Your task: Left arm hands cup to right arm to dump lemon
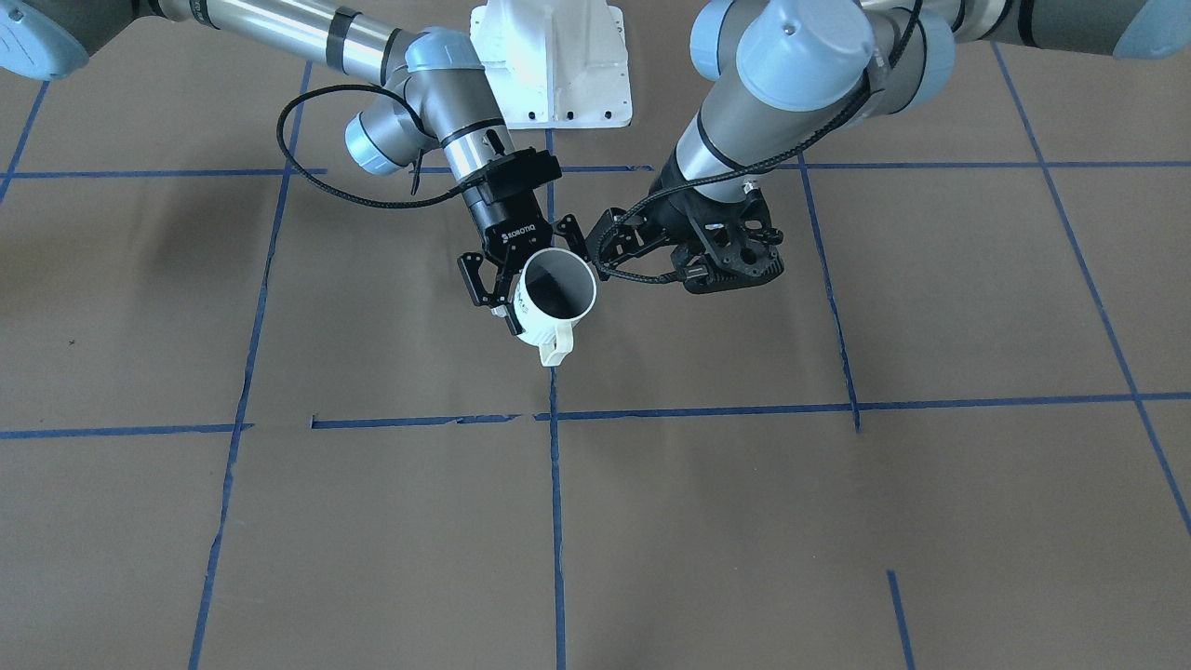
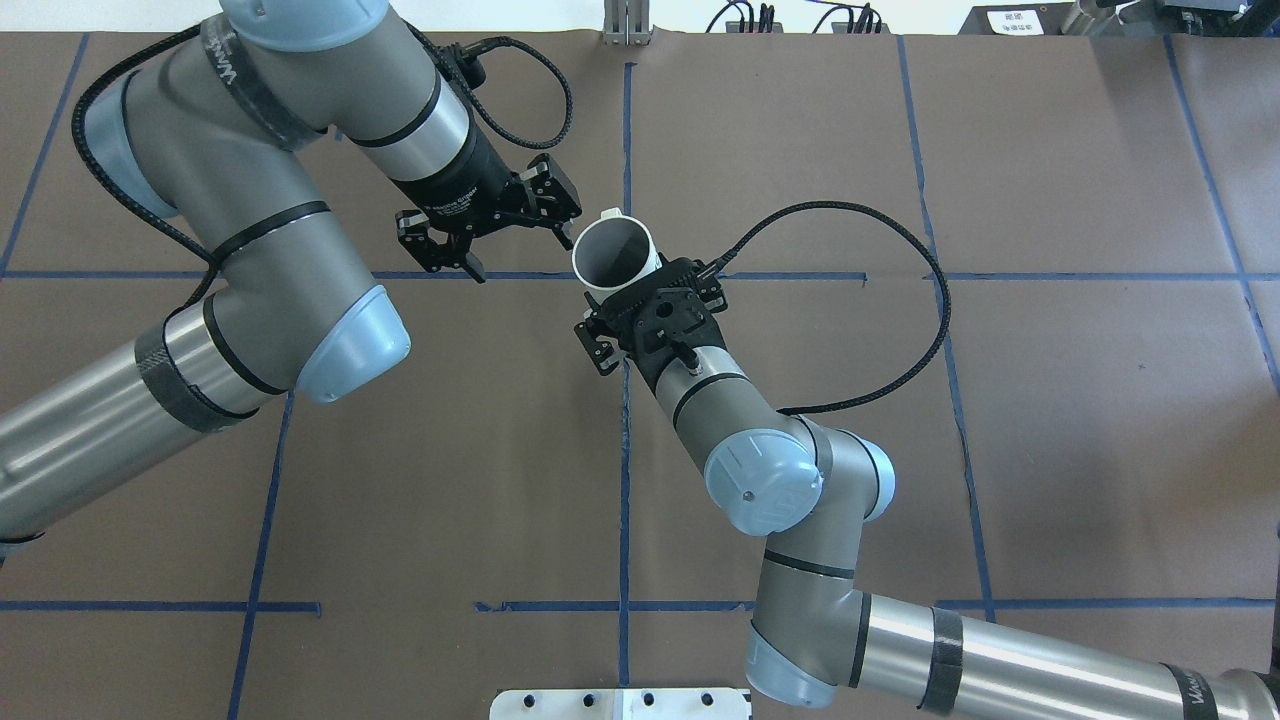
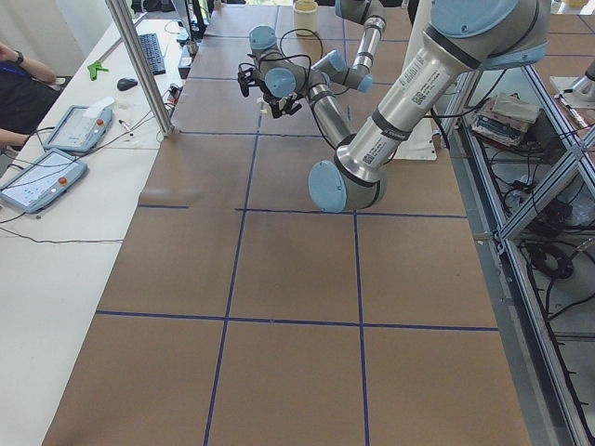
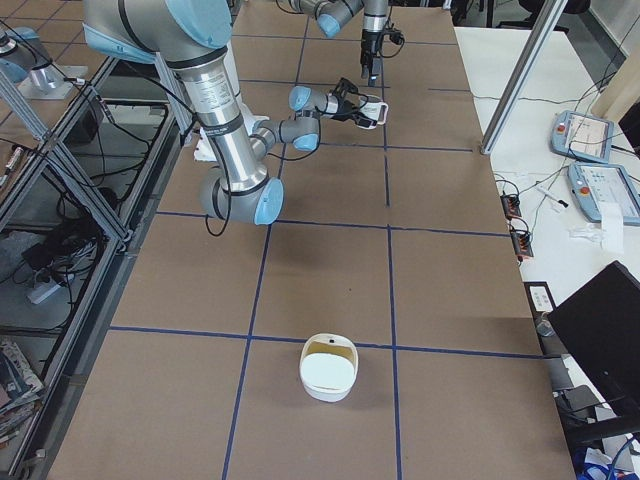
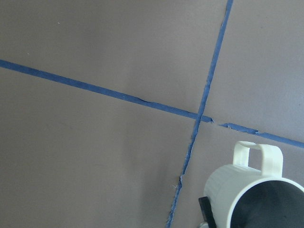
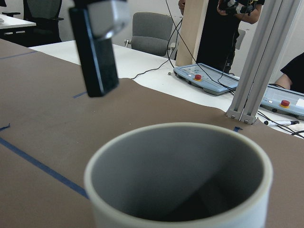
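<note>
Hanging in the air above the brown table (image 1: 372, 521), the white cup (image 1: 555, 287) sits mouth up, its loop handle (image 1: 555, 352) pointing away from the robot's base. The cup's grey inside is in shadow, and no lemon can be made out in it from any view.

Clamped on the cup's wall, on the side nearest the robot's base, is the right gripper (image 1: 523, 272). Its two fingers are closed against the cup, and the arm reaches in nearly level. Gripping the side rather than the rim leaves the mouth free, which I judge suits tipping the contents out later.

Just beside the cup, toward the robot's left, the left gripper (image 2: 518, 250) has its jaws spread wide with nothing between them. One fingertip (image 2: 563, 222) is near the cup's rim but apart from it. The left wrist camera shows the cup only in its lower corner, outside that grasp. From this I judge the right arm alone carries the cup, so the hand-over looks yet to be done.

Below the cup, blue tape lines (image 1: 555, 484) cross on the table. Well apart from the cup, toward the table's end on the robot's right, rests a white bowl (image 4: 328, 385), possibly the dumping place.
</note>
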Action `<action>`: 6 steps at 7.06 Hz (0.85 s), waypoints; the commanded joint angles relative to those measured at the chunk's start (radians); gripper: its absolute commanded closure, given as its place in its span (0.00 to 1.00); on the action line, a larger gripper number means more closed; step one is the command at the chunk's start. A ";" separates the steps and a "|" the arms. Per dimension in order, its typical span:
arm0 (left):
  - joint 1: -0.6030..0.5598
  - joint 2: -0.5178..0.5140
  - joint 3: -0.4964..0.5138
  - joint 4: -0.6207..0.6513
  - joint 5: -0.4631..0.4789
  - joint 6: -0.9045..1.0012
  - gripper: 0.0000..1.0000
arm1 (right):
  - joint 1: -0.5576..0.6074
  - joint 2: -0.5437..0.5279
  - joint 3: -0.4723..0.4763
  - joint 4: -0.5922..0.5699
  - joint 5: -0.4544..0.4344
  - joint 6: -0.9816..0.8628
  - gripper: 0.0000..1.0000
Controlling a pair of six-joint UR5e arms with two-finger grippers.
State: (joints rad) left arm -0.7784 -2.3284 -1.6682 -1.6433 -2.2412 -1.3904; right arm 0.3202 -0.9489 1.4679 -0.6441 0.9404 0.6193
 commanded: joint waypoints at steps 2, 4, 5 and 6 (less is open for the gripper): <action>0.018 -0.043 0.051 -0.009 0.000 -0.007 0.15 | -0.010 0.004 0.000 -0.003 0.002 -0.006 0.47; 0.028 -0.042 0.056 -0.010 -0.001 -0.007 0.22 | -0.018 0.015 0.000 -0.003 0.002 -0.007 0.47; 0.040 -0.042 0.058 -0.010 0.000 -0.009 0.28 | -0.018 0.013 0.000 -0.003 0.002 -0.007 0.47; 0.042 -0.042 0.059 -0.010 0.000 -0.009 0.39 | -0.018 0.015 0.000 -0.003 0.002 -0.009 0.47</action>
State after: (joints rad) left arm -0.7421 -2.3700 -1.6114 -1.6535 -2.2415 -1.3985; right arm 0.3030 -0.9357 1.4680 -0.6473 0.9419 0.6118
